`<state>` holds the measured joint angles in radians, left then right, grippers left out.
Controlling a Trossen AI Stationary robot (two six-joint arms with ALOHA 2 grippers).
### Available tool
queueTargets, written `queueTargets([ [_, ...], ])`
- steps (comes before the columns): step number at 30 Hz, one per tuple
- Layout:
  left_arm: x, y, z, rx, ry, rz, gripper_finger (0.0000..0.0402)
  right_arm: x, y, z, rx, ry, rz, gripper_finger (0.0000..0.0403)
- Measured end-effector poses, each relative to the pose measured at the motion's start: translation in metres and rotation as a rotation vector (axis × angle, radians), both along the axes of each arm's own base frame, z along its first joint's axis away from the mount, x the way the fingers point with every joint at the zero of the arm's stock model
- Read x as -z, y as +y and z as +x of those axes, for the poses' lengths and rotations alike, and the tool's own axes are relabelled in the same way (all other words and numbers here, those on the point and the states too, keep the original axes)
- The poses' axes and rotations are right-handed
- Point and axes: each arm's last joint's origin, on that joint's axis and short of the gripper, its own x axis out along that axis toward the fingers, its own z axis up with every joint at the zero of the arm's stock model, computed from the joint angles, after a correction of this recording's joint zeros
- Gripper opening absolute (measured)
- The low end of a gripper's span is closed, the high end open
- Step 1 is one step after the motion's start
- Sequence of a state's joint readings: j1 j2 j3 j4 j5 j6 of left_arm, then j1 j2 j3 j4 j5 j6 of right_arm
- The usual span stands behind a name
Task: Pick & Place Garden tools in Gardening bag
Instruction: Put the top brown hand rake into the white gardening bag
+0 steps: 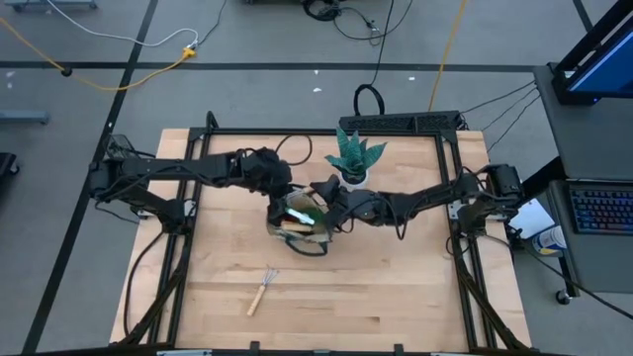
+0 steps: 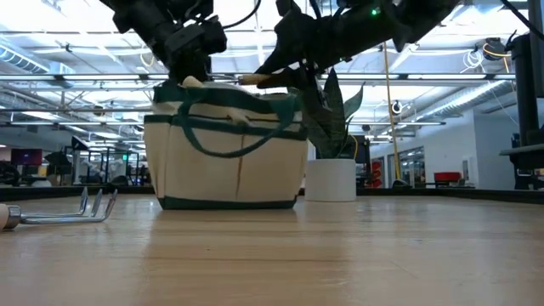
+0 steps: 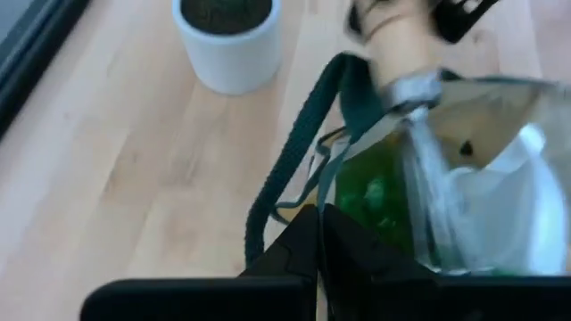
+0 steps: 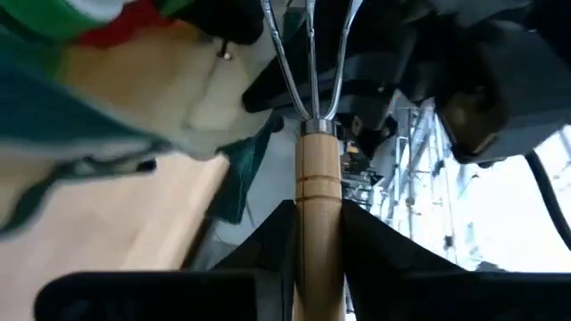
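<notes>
The tan gardening bag (image 1: 303, 237) with dark green trim stands upright on its base at the middle of the table (image 2: 225, 161). A green spray bottle (image 3: 375, 192) and pale things lie inside it. My left gripper (image 3: 319, 223) is shut at the bag's rim, on its left side (image 2: 192, 76). My right gripper (image 4: 317, 218) is shut on a wooden-handled fork (image 4: 314, 116) just above the bag's opening (image 2: 255, 81). A wooden-handled rake (image 1: 260, 290) lies flat on the table near the front (image 2: 64, 212). My left gripper pinches the bag's green-trimmed rim (image 3: 332, 183) between its two fingers, coming from above on the bag's left side. The bag stands on the table, with the rim drawn up a little at the hold (image 2: 194, 82). My right gripper pinches the fork's wooden handle (image 4: 317, 192) between its two fingers, with the handle lying along the fingers and the metal tines (image 4: 312, 62) pointing out ahead. The fork is lifted clear, about level, over the bag's top from the table's right.
A teal spiky plant in a white pot (image 1: 354, 160) stands just behind and to the right of the bag (image 2: 330, 180); it also shows in the left wrist view (image 3: 227, 45). Bare wood lies along the table's near half around the rake.
</notes>
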<state>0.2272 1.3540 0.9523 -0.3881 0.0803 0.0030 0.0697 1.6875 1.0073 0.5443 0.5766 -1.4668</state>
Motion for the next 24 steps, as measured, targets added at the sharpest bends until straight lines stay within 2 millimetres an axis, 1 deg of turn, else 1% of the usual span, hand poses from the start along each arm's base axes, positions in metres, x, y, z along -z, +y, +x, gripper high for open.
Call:
queueTargets([
  [2,-0.004,0.0,0.001,0.001,-0.008,0.006,0.0008,-0.002,-0.002,0.0,0.016,0.017,-0.06,0.0057],
  [4,-0.01,0.001,0.003,-0.001,-0.024,0.011,0.0005,-0.004,-0.003,0.0,0.033,0.05,-0.164,0.0057],
  [6,-0.016,0.002,0.004,0.001,-0.041,0.017,0.0009,-0.005,-0.003,0.0,0.035,0.095,-0.254,0.0057],
  [8,-0.017,0.004,0.004,0.001,-0.039,0.023,0.0012,-0.005,-0.003,0.0,0.022,0.135,-0.308,0.0057],
  [14,-0.005,0.015,0.003,-0.067,0.037,-0.026,0.0006,0.001,-0.001,-0.002,0.005,0.23,-0.359,0.0057],
  [19,-0.004,0.025,0.0,-0.11,0.046,-0.033,0.0012,0.006,-0.007,-0.004,0.051,0.331,-0.416,0.0057],
  [21,-0.004,0.027,-0.001,-0.119,0.045,-0.035,0.0006,0.006,-0.01,-0.004,0.055,0.355,-0.444,0.0062],
  [24,-0.004,0.032,-0.002,-0.129,0.042,-0.044,0.0007,0.006,-0.013,-0.003,-0.009,0.354,-0.457,0.0081],
])
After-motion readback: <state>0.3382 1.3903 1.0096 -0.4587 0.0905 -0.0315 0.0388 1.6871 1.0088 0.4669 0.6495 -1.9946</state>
